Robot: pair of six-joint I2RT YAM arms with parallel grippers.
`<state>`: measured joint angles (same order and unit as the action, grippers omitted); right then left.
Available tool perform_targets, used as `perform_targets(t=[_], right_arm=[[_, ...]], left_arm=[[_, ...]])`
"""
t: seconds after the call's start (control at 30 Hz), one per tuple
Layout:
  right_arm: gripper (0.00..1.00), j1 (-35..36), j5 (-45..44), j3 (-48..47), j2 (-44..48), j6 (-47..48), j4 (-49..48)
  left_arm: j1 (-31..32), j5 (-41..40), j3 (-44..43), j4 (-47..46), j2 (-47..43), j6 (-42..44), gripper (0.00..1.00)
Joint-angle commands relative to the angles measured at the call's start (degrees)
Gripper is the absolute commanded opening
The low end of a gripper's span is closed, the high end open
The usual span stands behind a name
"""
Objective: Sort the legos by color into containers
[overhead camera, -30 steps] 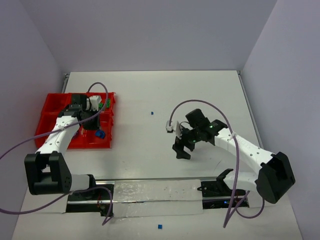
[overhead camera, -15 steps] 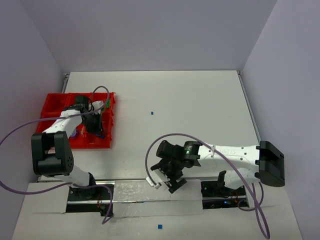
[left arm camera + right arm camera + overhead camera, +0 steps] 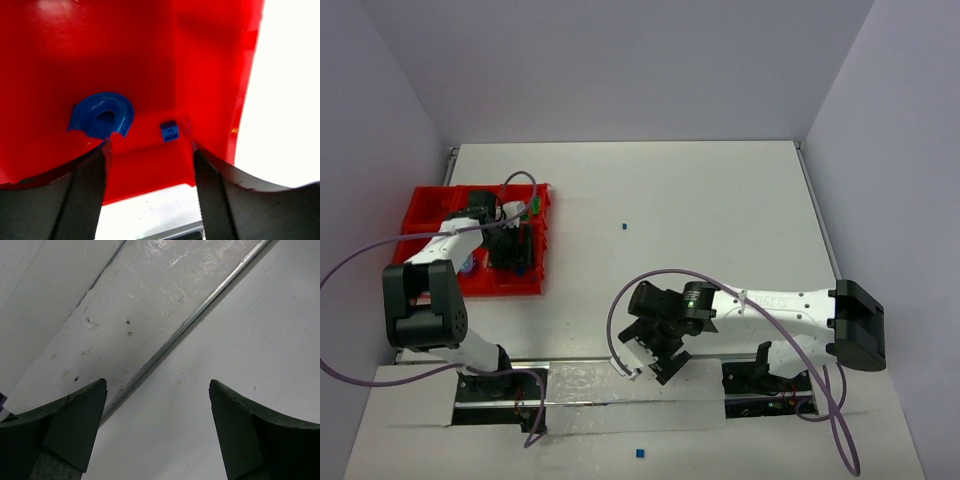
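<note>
The red containers (image 3: 428, 214) stand at the table's left. My left gripper (image 3: 516, 258) hangs open over their near right compartment (image 3: 150, 60). In the left wrist view a blue arch lego (image 3: 101, 114) and a tiny blue lego bit (image 3: 170, 131) lie on that compartment's floor, just beyond the open left gripper (image 3: 150, 147). A green lego (image 3: 533, 207) shows in the far right compartment. Another tiny blue lego (image 3: 623, 227) lies on the table's middle. My right gripper (image 3: 658, 355) is open and empty above the near edge; in the wrist view the right gripper (image 3: 157, 383) frames only bare table.
A metal-edged strip (image 3: 190, 320) runs along the near edge under the right gripper. A small blue piece (image 3: 639, 453) lies below that strip, in front of the arm bases. Grey walls close in the table on three sides.
My left gripper has opened over the near right compartment. The right arm swung from mid-table down to the near edge and has hardly moved in the last half second.
</note>
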<state>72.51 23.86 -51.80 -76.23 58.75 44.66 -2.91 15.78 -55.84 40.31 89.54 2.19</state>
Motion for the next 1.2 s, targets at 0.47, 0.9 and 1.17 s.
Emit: perform_targets(t=[0.47,0.9,1.17], right_arm=[[0.9,-33.6,8.4,2.4,10.0,-16.5,-5.8],[0.91,-46.9,11.6,9.9,16.2,-23.5,-11.0],[0.93,-47.1,7.8,13.1,18.5,-28.9,-15.2]], left_arm=[[28.6,-9.5,-15.0,-13.1,-5.2,-7.5,0.66],[37.5,-15.3,-26.3,-18.0,18.4,-16.1,0.53],[40.4,-23.7,-33.0,-16.5,27.8,-21.6,0.5]])
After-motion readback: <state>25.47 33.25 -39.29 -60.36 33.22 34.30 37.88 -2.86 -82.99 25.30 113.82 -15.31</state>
